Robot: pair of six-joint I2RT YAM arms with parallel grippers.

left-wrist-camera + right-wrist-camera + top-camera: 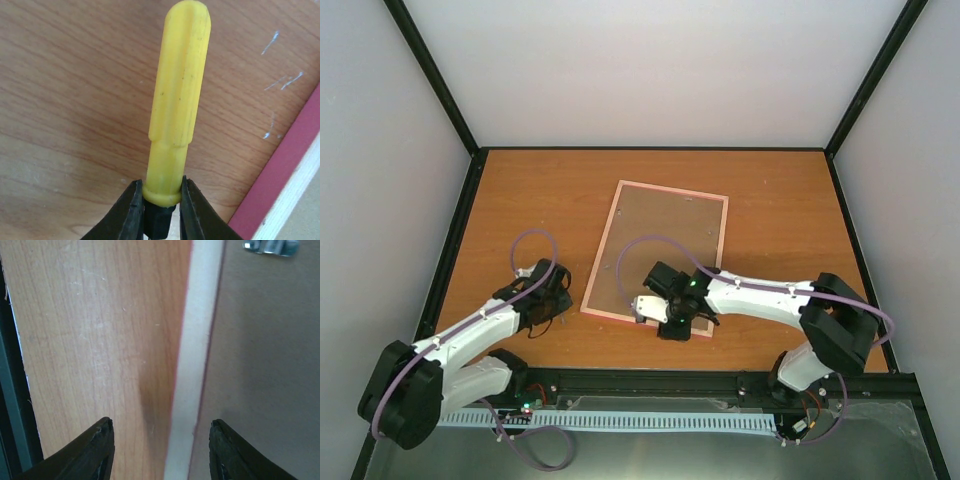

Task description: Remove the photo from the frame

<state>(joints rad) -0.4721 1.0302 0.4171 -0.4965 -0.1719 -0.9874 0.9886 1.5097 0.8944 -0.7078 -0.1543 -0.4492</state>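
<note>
Pink frame (660,245) lies face-down; we clamp the screwdriver (177,110) in our left end effector (161,189), right end effector (160,427) spread wide.

The left arm (468,330) and right arm (760,293) are slim white tubes with bulky black joints. A thin lilac cable (534,232) loops along each. A small green light (692,284) glows on the right wrist. The pincer fingers (97,450) are smooth, black and tapered.
</note>
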